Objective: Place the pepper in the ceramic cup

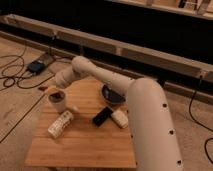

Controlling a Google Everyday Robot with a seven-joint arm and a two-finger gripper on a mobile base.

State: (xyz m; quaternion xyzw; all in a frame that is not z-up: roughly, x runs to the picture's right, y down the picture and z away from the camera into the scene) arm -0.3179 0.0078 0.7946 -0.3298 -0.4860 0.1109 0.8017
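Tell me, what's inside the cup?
Something dark red shows at the cup's rim, likely the pepper. The gripper hangs just above it. Deeper inside is hidden.

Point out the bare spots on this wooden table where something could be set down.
Free: the near half of the table, in front of the patterned bottle and black device. Crowded: the far half, with the ceramic cup, dark bowl and pale block. The claw hovers over the cup.
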